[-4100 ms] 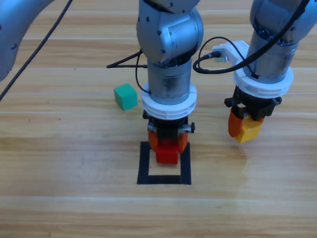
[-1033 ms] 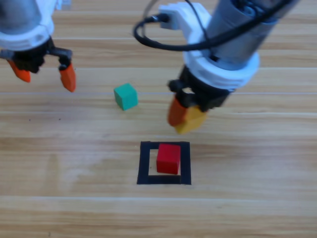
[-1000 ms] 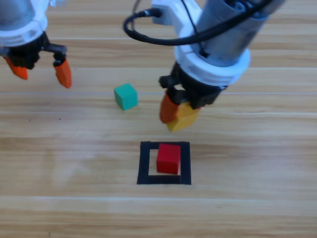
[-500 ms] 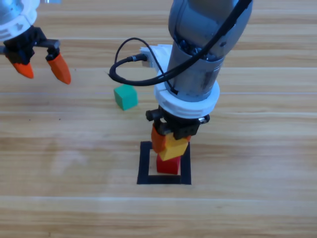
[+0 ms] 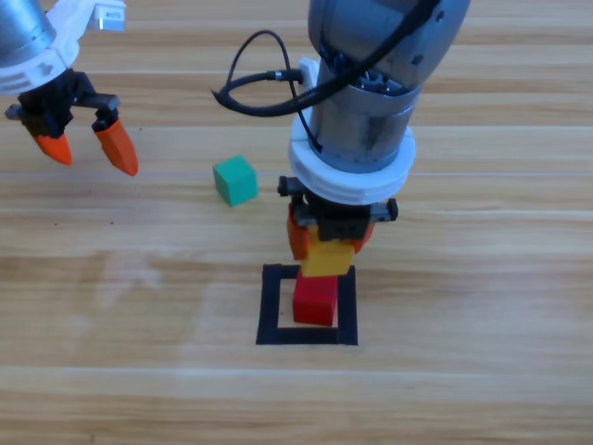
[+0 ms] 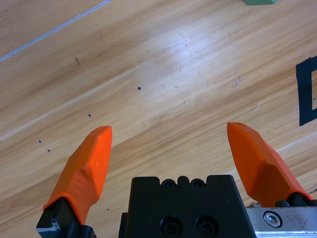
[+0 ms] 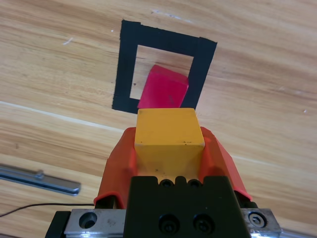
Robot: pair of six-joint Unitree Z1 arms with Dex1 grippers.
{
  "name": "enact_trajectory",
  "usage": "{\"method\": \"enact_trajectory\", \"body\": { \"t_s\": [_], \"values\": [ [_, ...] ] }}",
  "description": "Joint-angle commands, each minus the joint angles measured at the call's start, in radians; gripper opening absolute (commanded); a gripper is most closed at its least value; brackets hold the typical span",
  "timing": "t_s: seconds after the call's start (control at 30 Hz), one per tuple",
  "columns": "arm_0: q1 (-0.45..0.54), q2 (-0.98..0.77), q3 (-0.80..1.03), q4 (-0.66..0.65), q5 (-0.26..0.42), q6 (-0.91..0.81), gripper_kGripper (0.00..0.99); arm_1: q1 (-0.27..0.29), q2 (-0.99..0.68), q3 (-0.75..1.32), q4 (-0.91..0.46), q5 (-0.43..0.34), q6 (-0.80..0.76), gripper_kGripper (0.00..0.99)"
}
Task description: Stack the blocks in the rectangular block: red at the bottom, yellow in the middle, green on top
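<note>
Small yellow cube (image 5: 327, 258) sits clenched in right gripper's (image 5: 324, 243) orange jaws at frame centre, just above small glossy red cube (image 5: 315, 300), w/ visible offset toward the top edge; contact btwn them can't be told. Red cube lies inside black tape rectangle (image 5: 270, 306) on wooden table (image 5: 482, 352). Small teal-green cube (image 5: 234, 180) lies apart, up-left of rectangle. Left gripper (image 5: 85, 150) upper left, jaws spread, empty.

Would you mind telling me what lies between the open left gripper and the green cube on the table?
Nothing: the high view shows only bare wood between the left gripper and the green cube. The left wrist view shows bare wood ahead of its jaws too.
</note>
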Motion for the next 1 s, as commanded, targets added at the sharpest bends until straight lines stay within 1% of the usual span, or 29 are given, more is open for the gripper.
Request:
{"method": "enact_trajectory", "body": {
  "t_s": [0.03, 0.23, 0.37, 0.7, 0.9, 1.0],
  "values": [
    [0.029, 0.069, -0.013, -0.001, -0.02, 0.02, 0.99, 0.049, 0.126, -0.084, 0.063, -0.002, 0.073, 0.018],
    [0.03, 0.086, -0.023, 0.001, -0.019, 0.031, 0.99, 0.049, 0.161, -0.12, 0.086, -0.002, 0.1, 0.018],
    [0.03, 0.107, -0.024, 0.001, -0.019, 0.031, 0.988, 0.049, 0.161, -0.121, 0.094, -0.019, 0.116, 0.018],
    [0.03, 0.112, -0.024, 0.001, -0.023, 0.029, 0.986, 0.049, 0.181, -0.131, 0.097, -0.018, 0.171, 0.018],
    [0.029, 0.13, -0.084, 0.002, 0.001, 0.025, 0.988, 0.049, 0.2, -0.152, 0.1, -0.018, 0.218, 0.018],
    [0.026, 0.149, -0.145, 0.028, 0.013, 0.023, 0.99, 0.049, 0.207, -0.169, 0.106, -0.018, 0.234, 0.018]
  ]
}}
